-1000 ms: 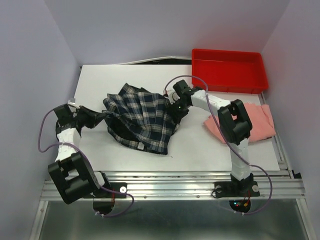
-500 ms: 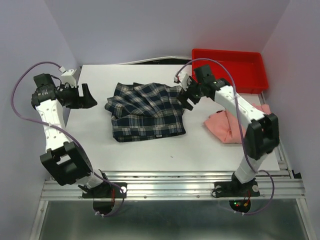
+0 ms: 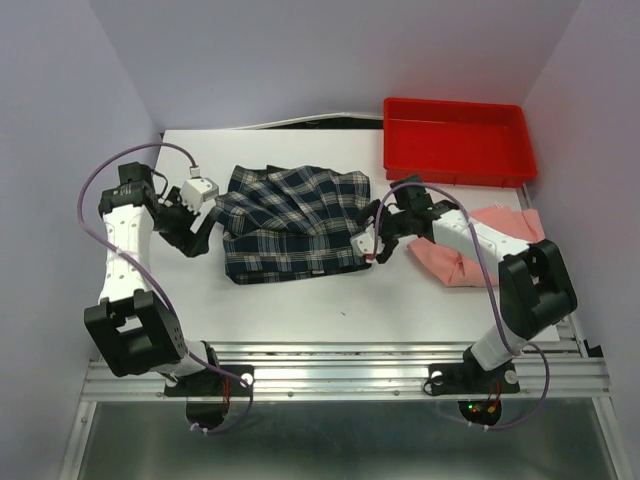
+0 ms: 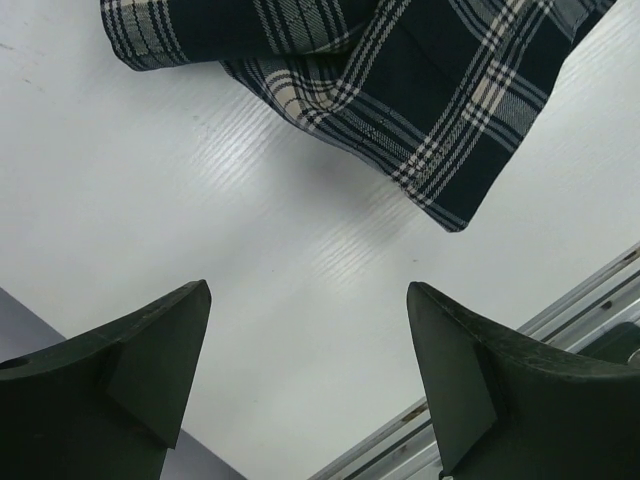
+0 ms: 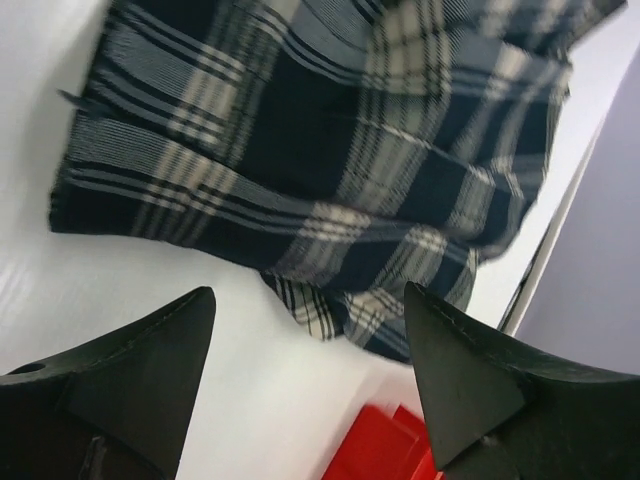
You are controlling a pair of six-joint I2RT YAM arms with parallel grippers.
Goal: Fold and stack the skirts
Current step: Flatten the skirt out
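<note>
My left end effector [image 3: 193, 232] and right end effector [image 3: 373, 240] stood wide open and empty, flanking the plaid skirt [image 3: 295, 225] on the bench [image 3: 300, 300], the pink skirt [image 3: 505, 245] near the red tray [image 3: 455, 165].

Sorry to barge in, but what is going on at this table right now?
Skirt folding is under way. The plaid skirt lies folded in the middle, with the left claw and right claw open at its two sides, holding nothing. The pink skirt sits crumpled to the right, near the red tray, not yet stacked.
</note>
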